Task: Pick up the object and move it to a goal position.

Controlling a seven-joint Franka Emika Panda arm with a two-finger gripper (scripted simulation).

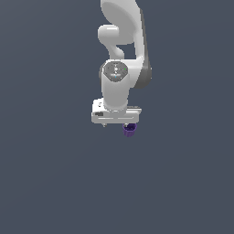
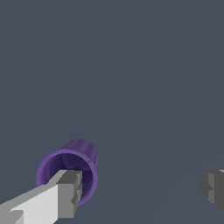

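The object is a small purple cup whose open mouth faces the wrist camera, with its body tilting away. In the exterior view the object peeks out just under the white hand, toward the exterior view's right. My gripper is open, its jaws spread wide. One grey fingertip overlaps the cup's rim and mouth; I cannot tell whether it touches. The other fingertip stands far from the cup with nothing near it. In the exterior view the gripper points down and its fingers are mostly hidden by the hand.
A plain dark grey-blue surface fills both views. The white arm rises behind the hand to the frame's upper edge. No goal marker or other object shows.
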